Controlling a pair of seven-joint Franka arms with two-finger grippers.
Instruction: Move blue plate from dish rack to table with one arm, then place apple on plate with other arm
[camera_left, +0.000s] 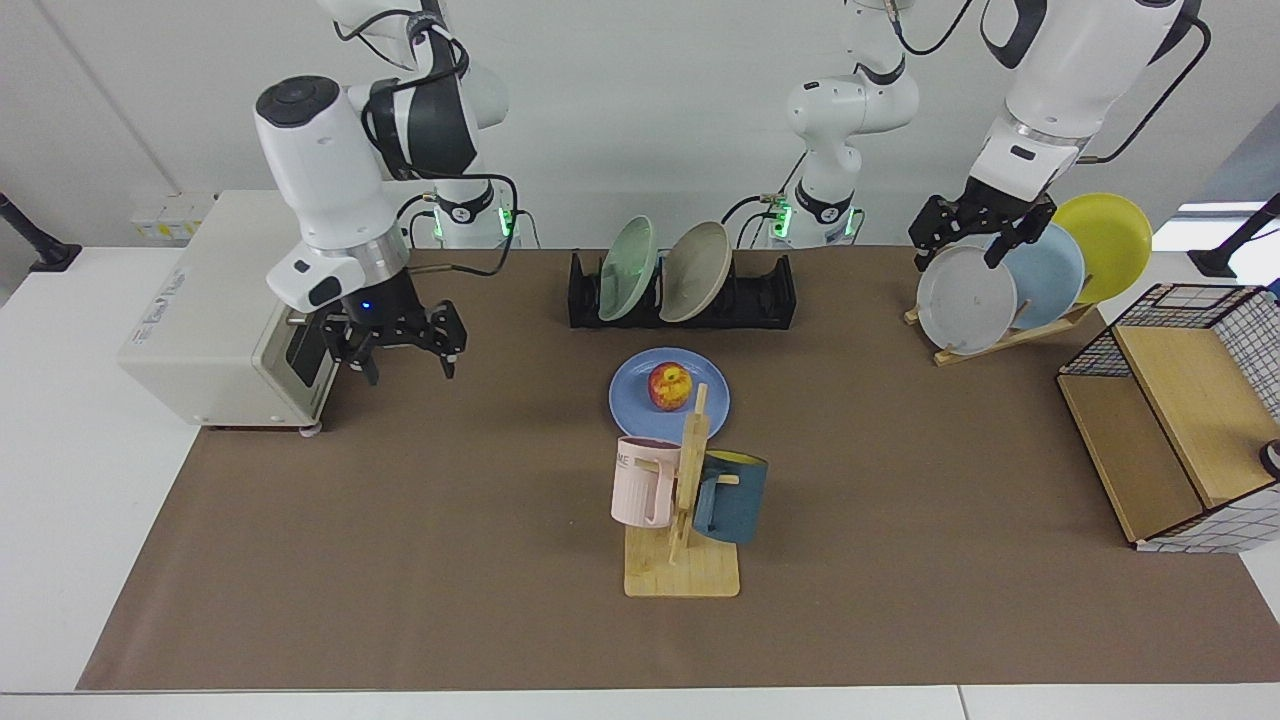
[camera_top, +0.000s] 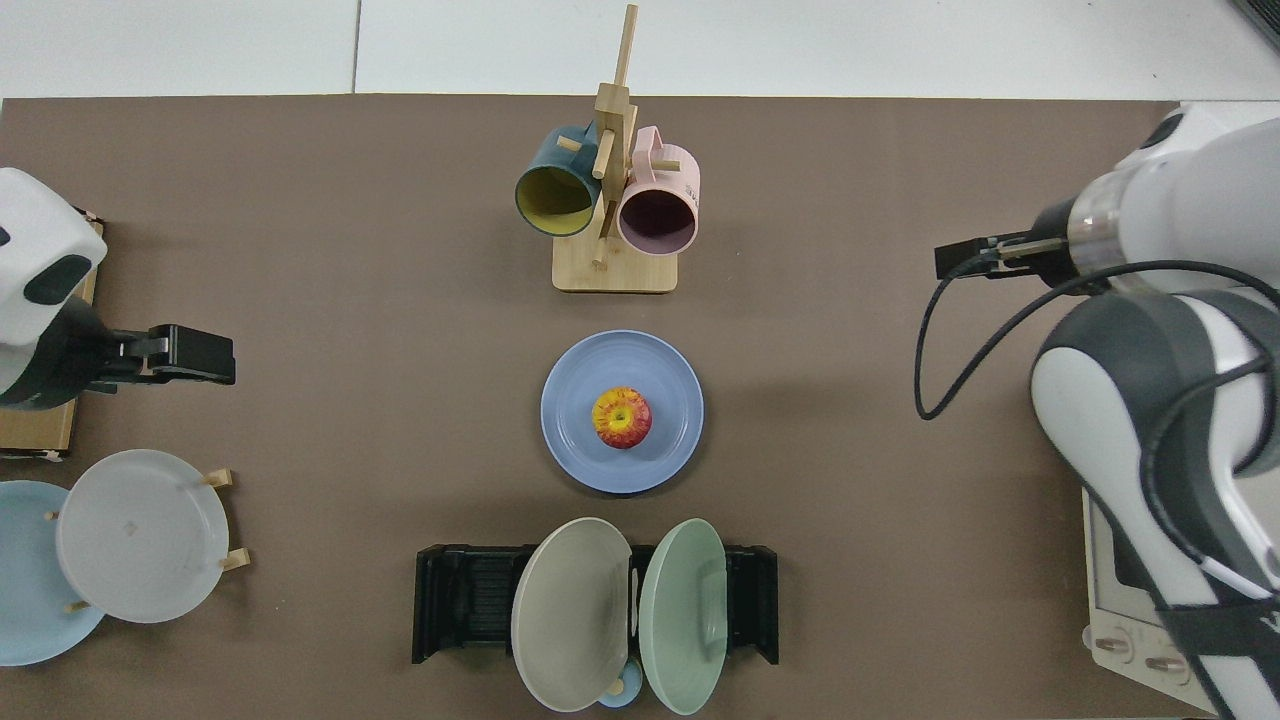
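Two white jointed robot arms stand behind a white surface (camera_left: 60, 480) covered by a wide brown mat (camera_left: 400, 520). At its middle lies the round periwinkle-blue plate (camera_left: 630, 405), flat on the mat, with the small red-and-yellow apple (camera_left: 669, 386) resting on it. Behind the plate, the low black slotted dish rack (camera_left: 770, 295) holds a green and a beige plate upright. The right gripper (camera_left: 403, 350) hangs open and empty beside a cream toaster oven (camera_left: 215, 300). The left gripper (camera_left: 962, 245) waits open and empty above a grey plate (camera_left: 965, 300) on a wooden stand.
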